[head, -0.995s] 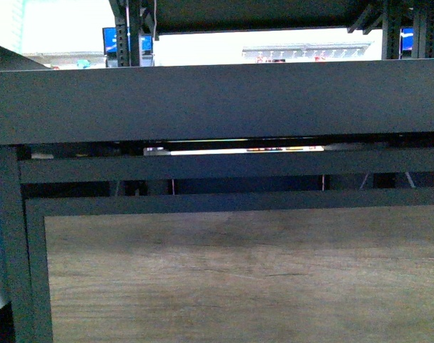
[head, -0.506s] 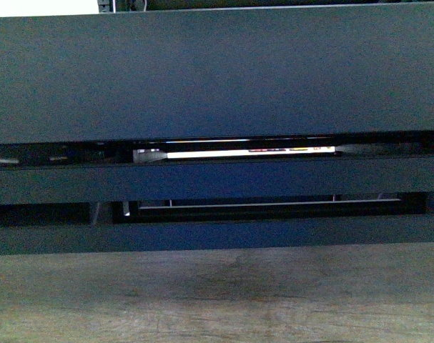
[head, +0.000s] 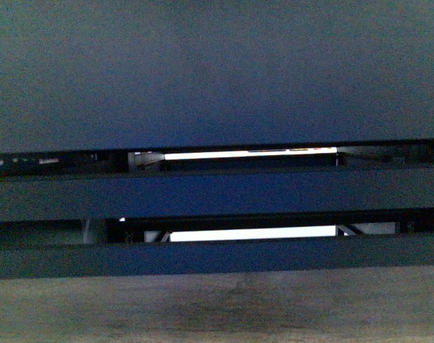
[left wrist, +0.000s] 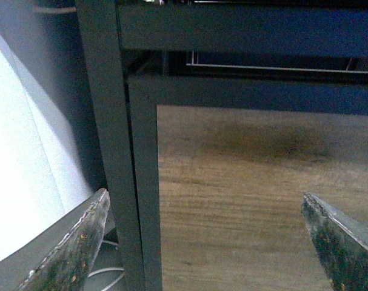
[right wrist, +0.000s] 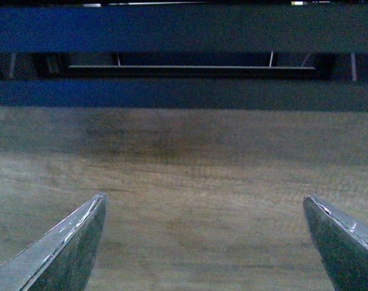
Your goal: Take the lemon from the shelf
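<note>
The lemon is out of view in every frame. The shelf (head: 217, 71) fills the front view from very close: a broad dark deck edge, dark crossbars under it and a strip of brown wood-grain panel (head: 217, 307) at the bottom. My left gripper (left wrist: 205, 209) is open and empty, facing the wood-grain panel (left wrist: 244, 200) beside a dark corner upright (left wrist: 105, 121). The right gripper (right wrist: 205, 203) is open too, with nothing between its fingers, facing the same kind of panel (right wrist: 190, 182) under a dark crossbar (right wrist: 184, 30).
Bright slits (head: 252, 153) show between the shelf's crossbars. A white surface (left wrist: 20, 151) and thin white cables (left wrist: 108, 276) lie to the side of the shelf's corner upright in the left wrist view.
The front view has closed in on the shelf: the deck edge now fills the upper frame, the background store is gone, and the wood-grain panel has sunk to the bottom edge.
</note>
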Motion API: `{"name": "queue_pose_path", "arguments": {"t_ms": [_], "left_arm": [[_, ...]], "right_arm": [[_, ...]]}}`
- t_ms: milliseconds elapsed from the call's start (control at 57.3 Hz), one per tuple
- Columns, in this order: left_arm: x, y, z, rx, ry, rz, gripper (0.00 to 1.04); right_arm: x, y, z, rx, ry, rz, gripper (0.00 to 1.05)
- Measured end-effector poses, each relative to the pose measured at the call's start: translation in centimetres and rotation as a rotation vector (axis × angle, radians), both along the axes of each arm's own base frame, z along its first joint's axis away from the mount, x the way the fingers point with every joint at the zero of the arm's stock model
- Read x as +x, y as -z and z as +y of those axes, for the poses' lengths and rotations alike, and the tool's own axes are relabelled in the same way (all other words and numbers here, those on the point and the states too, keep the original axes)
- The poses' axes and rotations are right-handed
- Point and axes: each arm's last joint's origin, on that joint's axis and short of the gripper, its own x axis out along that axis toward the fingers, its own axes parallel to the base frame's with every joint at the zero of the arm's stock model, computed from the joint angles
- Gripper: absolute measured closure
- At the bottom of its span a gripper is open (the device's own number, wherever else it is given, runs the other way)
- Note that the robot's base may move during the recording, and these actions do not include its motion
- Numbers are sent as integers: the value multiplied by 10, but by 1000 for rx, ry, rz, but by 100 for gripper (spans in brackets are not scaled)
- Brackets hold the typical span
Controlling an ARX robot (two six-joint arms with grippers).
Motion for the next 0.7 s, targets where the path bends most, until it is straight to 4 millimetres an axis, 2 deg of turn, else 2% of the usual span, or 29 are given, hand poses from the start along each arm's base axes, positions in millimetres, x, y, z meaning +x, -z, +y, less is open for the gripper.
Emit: {"name": "queue_pose_path", "arguments": {"t_ms": [698], "left_arm": [[0,0,0,0,0,0,8]], "right_arm": [[0,0,0,0,0,0,7]]}}
